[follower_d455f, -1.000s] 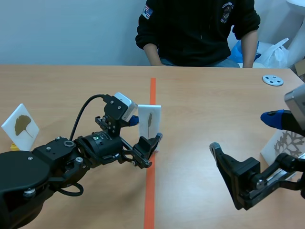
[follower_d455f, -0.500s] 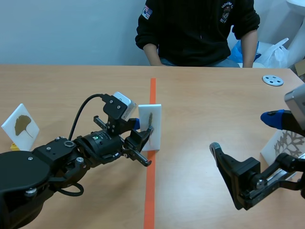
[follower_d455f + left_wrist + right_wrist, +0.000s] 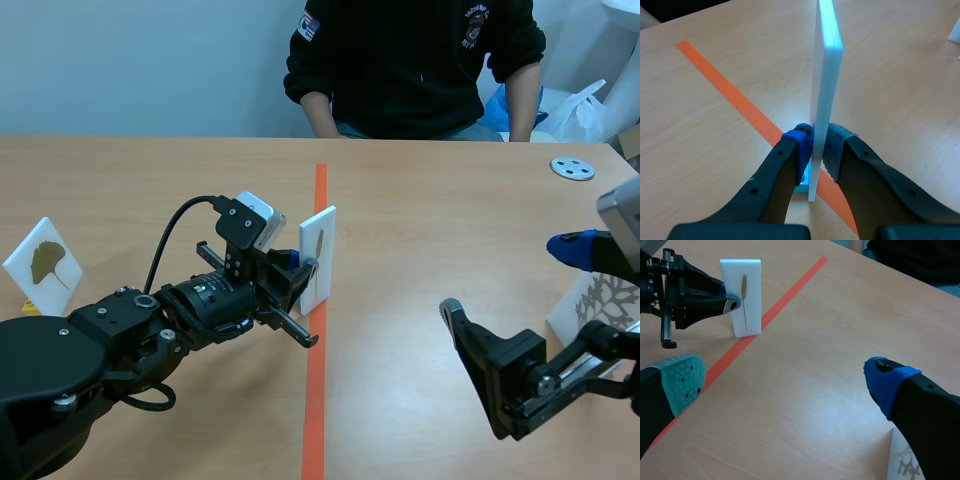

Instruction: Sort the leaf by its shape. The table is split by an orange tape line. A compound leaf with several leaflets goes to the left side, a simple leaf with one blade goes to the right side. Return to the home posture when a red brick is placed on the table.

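One upright leaf card (image 3: 826,90) stands clamped between the left jaws.

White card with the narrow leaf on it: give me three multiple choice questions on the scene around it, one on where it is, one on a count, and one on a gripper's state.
1. Where is the white card with the narrow leaf?
A. at the orange tape line
B. at the far right edge
C. lying flat at the far left

2. How many white leaf cards show in the scene view?
A. one
B. three
C. five

3. How is the left gripper?
A. open, clear of the card
B. shut on nothing
C. shut on the card

Answers:
1 A: its base meets the tape in the right wrist view.
2 B: this card, the white card with the fan-shaped brown leaf and the white card with the pale lacy leaf.
3 C: both pads press its faces.
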Controlling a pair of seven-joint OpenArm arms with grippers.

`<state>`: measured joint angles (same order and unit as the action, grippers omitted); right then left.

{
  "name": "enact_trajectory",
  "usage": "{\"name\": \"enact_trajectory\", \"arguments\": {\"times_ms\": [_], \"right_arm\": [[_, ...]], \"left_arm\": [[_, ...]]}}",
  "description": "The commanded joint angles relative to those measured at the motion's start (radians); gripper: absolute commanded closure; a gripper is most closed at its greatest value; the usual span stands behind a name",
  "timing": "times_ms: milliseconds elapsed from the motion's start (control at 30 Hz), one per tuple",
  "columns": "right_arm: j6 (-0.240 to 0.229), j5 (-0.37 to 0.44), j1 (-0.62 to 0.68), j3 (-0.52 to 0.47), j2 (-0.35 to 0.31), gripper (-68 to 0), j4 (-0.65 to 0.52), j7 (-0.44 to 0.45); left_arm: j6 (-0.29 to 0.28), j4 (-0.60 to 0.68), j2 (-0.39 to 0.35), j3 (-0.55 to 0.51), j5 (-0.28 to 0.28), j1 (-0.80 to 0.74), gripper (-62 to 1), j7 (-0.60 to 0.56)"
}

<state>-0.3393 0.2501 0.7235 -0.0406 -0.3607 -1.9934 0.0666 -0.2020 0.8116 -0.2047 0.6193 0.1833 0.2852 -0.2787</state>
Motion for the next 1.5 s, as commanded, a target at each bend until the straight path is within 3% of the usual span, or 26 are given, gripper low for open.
{"name": "enact_trajectory", "arguments": {"times_ms": [0,167,500,733,867,1167,1467], "right_arm": [[0.003,0.003,-0.011,-0.007,-0.010,-67.9,-0.012,0.018],[0.003,0.003,-0.011,-0.007,-0.010,-67.9,-0.012,0.018],[0.003,0.003,-0.011,-0.007,-0.011,-67.9,-0.012,0.018],[0.003,0.003,-0.011,-0.007,-0.011,-67.9,-0.012,0.012],[0.003,0.003,-0.011,-0.007,-0.014,-67.9,-0.012,0.009],[0.004,0.003,-0.011,-0.007,-0.014,-67.9,-0.012,0.007],[0.003,0.003,-0.011,-0.007,-0.014,-67.9,-0.012,0.007]], "left_arm": [[0.001,0.017,0.008,-0.006,0.006,0.014,-4.6,-0.016],[-0.003,0.097,-0.017,-0.026,0.015,-0.010,-4.6,0.025],[-0.003,0.506,-0.150,-0.191,0.024,-0.236,-4.6,0.200],[-0.002,0.794,-0.200,-0.388,0.079,-0.491,-4.6,0.274],[0.009,0.894,-0.196,-0.504,0.154,-0.623,-4.6,0.282],[0.047,0.966,-0.170,-0.750,0.214,-0.819,-4.6,0.283],[0.159,0.835,-0.158,-0.824,0.248,-0.811,-4.6,0.266]]}}
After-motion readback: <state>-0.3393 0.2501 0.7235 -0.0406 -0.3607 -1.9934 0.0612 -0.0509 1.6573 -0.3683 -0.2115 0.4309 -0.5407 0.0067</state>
